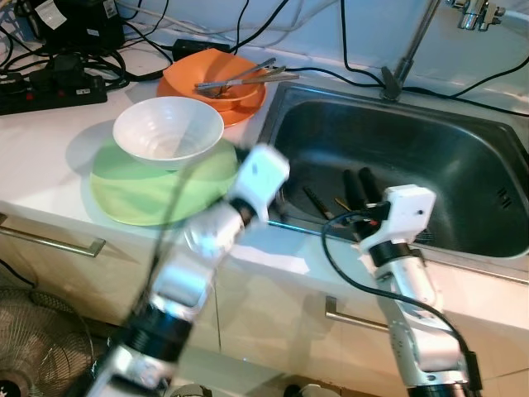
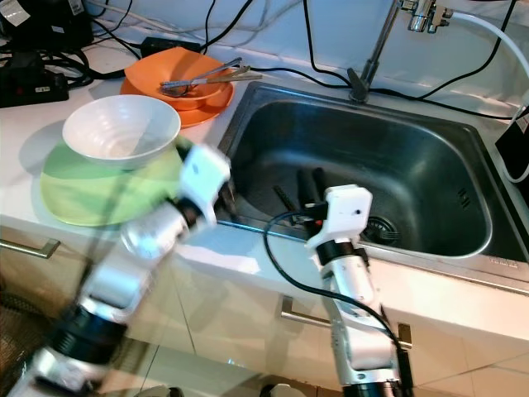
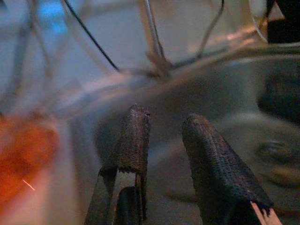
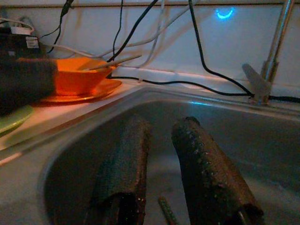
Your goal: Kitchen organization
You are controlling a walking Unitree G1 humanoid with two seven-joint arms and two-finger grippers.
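Where the right gripper [image 1: 360,187] reaches over the sink's front rim, its two black fingers [image 4: 206,176] stand parted with nothing between them, tips above the basin. Just left of them a thin dark utensil [image 1: 317,203] lies on the basin floor near the front wall; what kind it is cannot be told. The left gripper [image 3: 164,140] sits at the front left corner of the sink [image 1: 463,165], its fingers likewise spread and empty in the left wrist view, which is blurred. The silver left arm [image 1: 198,248] is also smeared in the head views and crosses the worktop's front edge beside the plate.

On the worktop [image 1: 41,157], left of the sink, a white bowl [image 1: 168,130] rests on a green plate [image 1: 140,194], close to the front edge. Behind them, towards the back edge and just beside the sink's rear left corner, an orange bowl [image 1: 216,74] sits on an orange plate [image 1: 248,107]; metal cutlery [image 1: 240,78] lies across that bowl. The drain [image 2: 382,229] shows in the basin floor near the right wrist. The tap stem [image 1: 413,41] rises from the sink's back rim. Black cables [image 1: 331,74] trail along the back of the worktop, and a power strip [image 1: 50,87] sits at its rear left corner.
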